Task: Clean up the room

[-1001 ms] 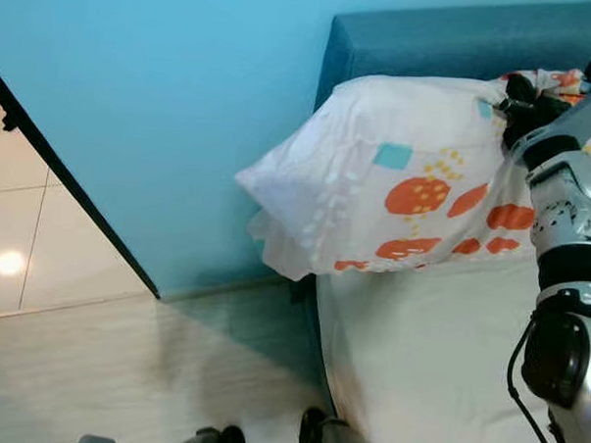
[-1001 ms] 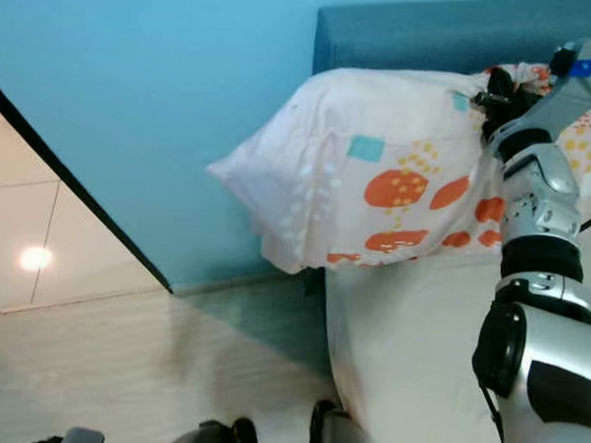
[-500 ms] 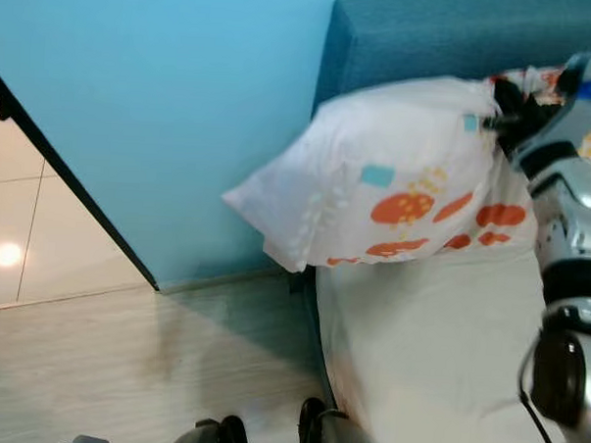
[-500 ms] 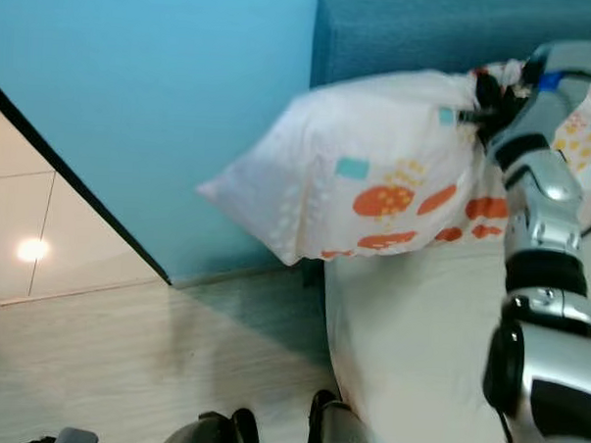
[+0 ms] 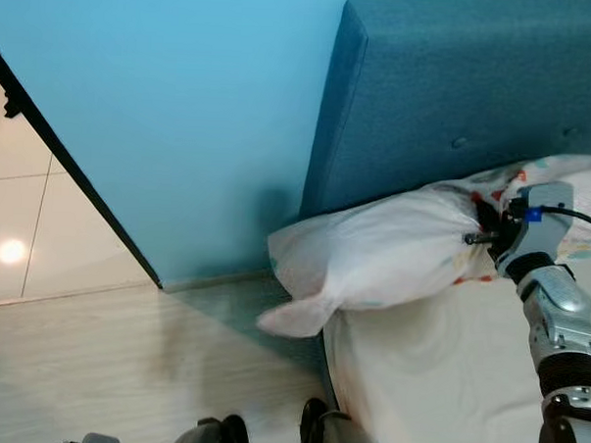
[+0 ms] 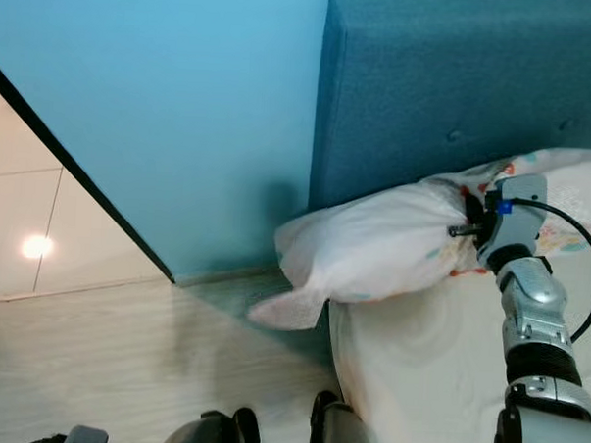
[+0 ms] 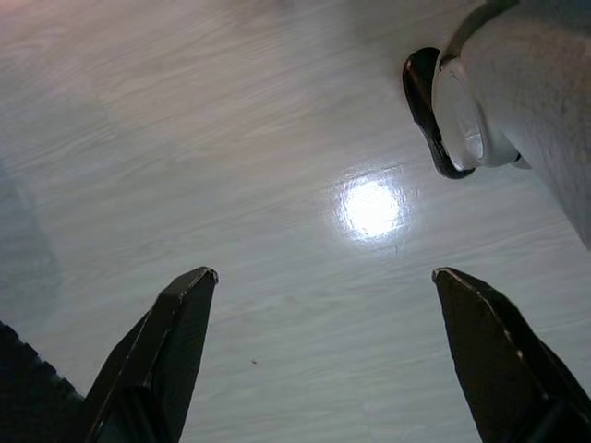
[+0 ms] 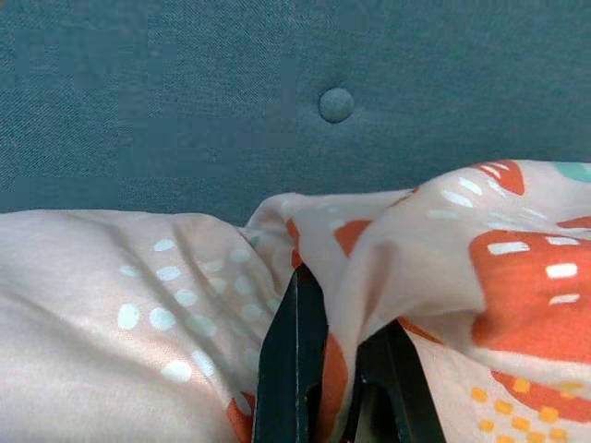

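A white pillow (image 5: 382, 260) with orange spots is held up over the bed (image 5: 436, 385) before the blue headboard (image 5: 458, 101), one corner drooping over the bed's left edge. My right gripper (image 5: 484, 226) is shut on a fold of the pillow's cover near its top; in the right wrist view the fingers (image 8: 300, 360) pinch the spotted fabric (image 8: 434, 277) in front of the headboard's button (image 8: 336, 104). My left gripper (image 7: 323, 281) hangs open over the pale wooden floor (image 7: 231, 138).
A light blue wall (image 5: 163, 108) runs left of the headboard, with a dark door frame (image 5: 72, 168) and a tiled floor (image 5: 20, 229) beyond. My feet (image 5: 266, 438) stand on the wooden floor (image 5: 123, 361) beside the bed.
The pillow has come down from held high before the headboard to held lower over the bed. My right gripper went down with it and stays shut on the cover.
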